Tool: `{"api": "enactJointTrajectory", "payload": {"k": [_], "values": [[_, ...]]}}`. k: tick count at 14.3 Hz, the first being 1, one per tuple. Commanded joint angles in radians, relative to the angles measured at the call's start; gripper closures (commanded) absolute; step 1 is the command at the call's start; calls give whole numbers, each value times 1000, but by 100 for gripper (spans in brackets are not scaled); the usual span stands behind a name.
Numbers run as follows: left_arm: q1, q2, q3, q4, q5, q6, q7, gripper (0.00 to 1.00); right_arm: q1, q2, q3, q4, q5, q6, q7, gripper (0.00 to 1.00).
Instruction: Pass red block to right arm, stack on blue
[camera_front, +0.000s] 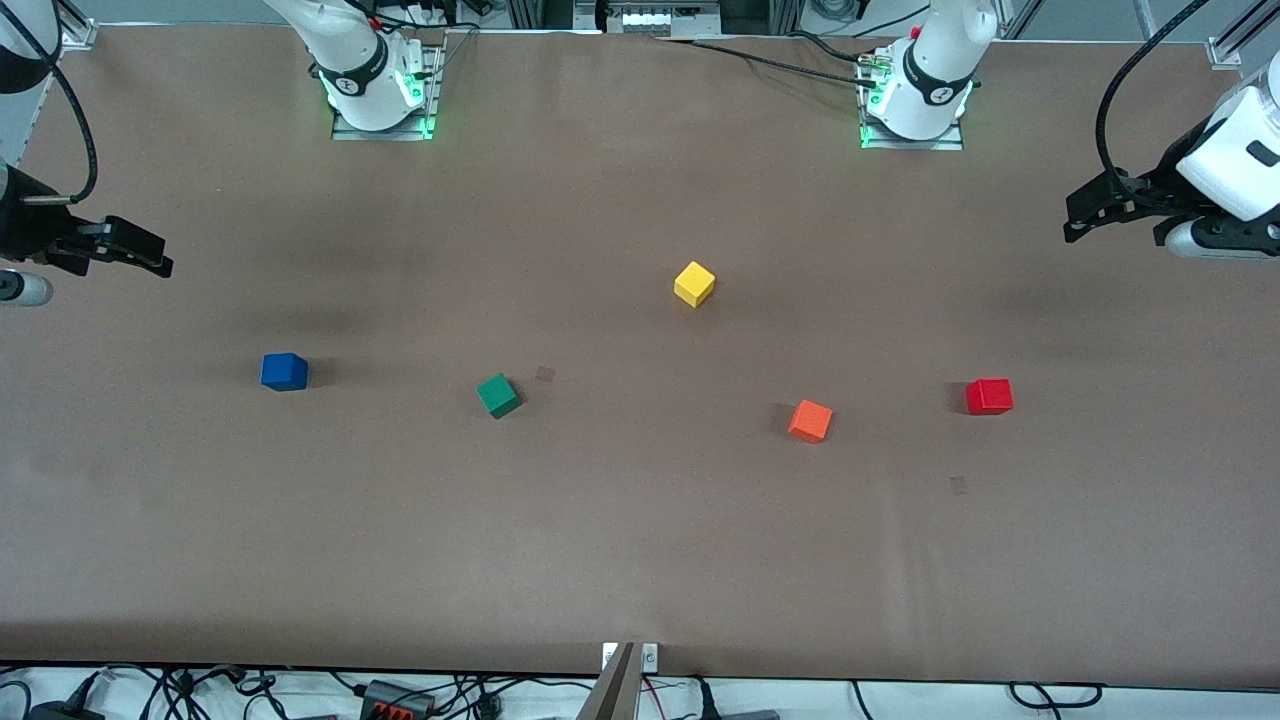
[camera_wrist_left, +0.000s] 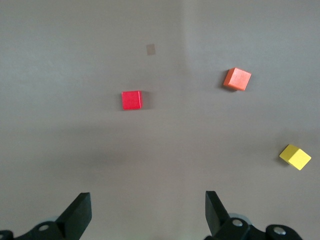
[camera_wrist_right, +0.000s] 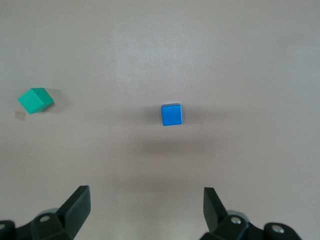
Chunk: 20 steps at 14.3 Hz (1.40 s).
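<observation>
The red block (camera_front: 989, 396) lies on the brown table toward the left arm's end; it also shows in the left wrist view (camera_wrist_left: 132, 100). The blue block (camera_front: 284, 371) lies toward the right arm's end and shows in the right wrist view (camera_wrist_right: 172, 115). My left gripper (camera_front: 1078, 222) hangs open and empty over bare table at the left arm's end, its jaws (camera_wrist_left: 148, 210) wide apart. My right gripper (camera_front: 150, 255) hangs open and empty over bare table at the right arm's end, its jaws (camera_wrist_right: 147, 207) wide apart. Neither gripper touches a block.
An orange block (camera_front: 810, 420) lies beside the red one, toward the table's middle. A yellow block (camera_front: 694, 284) lies farther from the front camera, mid-table. A green block (camera_front: 498, 395) lies between the blue and orange blocks. All blocks stand apart from one another.
</observation>
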Motion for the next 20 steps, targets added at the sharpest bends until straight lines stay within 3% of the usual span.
{"api": "enactJointTrajectory", "payload": {"k": [1, 6, 13, 15, 20], "values": [[3, 45, -1, 48, 15, -82, -5, 0, -16, 2, 3, -4, 23, 13, -1, 0], [8, 132, 1, 127, 19, -88, 6, 0, -15, -7, 3, -22, 10, 2, -13, 0], [14, 254, 13, 92, 45, 1, 72, 0, -7, -3, 5, -28, 6, -6, -14, 0], [11, 254, 1, -2, 157, 132, 72, 0, -9, 3, 5, -28, 6, -6, -13, 0], [29, 257, 1, -225, 158, 453, 72, 0, -4, 43, 11, -28, 7, 5, -4, 0]]}}
